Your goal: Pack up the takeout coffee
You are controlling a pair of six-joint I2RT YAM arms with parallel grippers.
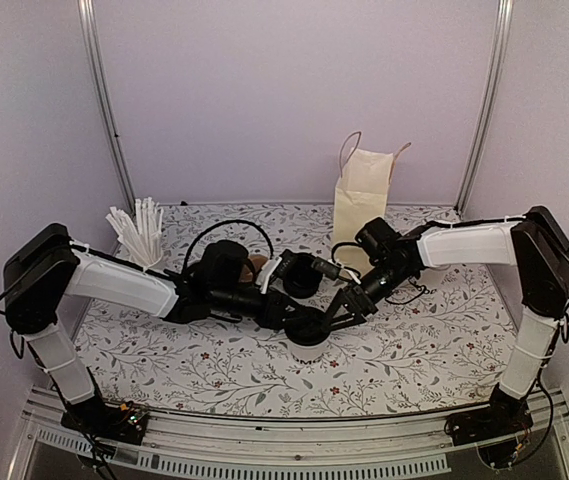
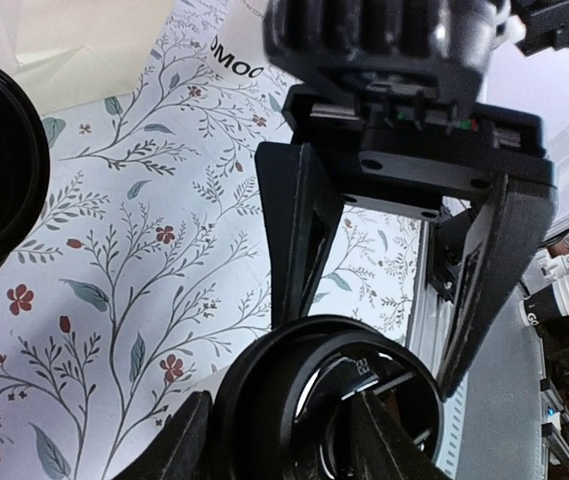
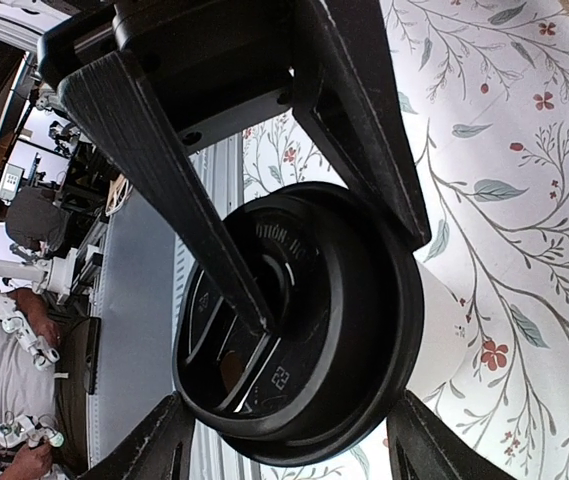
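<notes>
The takeout coffee (image 1: 309,349), a white paper cup with a black lid (image 1: 309,326), stands upright near the table's middle front. Both grippers meet over it. My left gripper (image 1: 299,322) comes in from the left and is open. It straddles the lid's rim (image 2: 264,400): one fingertip (image 2: 384,435) rests over the lid's recess, the other (image 2: 189,445) stands outside the rim. My right gripper (image 1: 326,322) comes in from the right and is open around the whole lid (image 3: 364,330), a finger (image 3: 159,445) on each side. The cup's white wall (image 3: 442,320) shows below the lid.
A paper bag with handles (image 1: 360,205) stands upright at the back, right of centre. A white cup of stir sticks (image 1: 136,238) stands at the back left. A dark round thing (image 1: 300,272) and a brown object (image 1: 257,268) lie behind the left wrist.
</notes>
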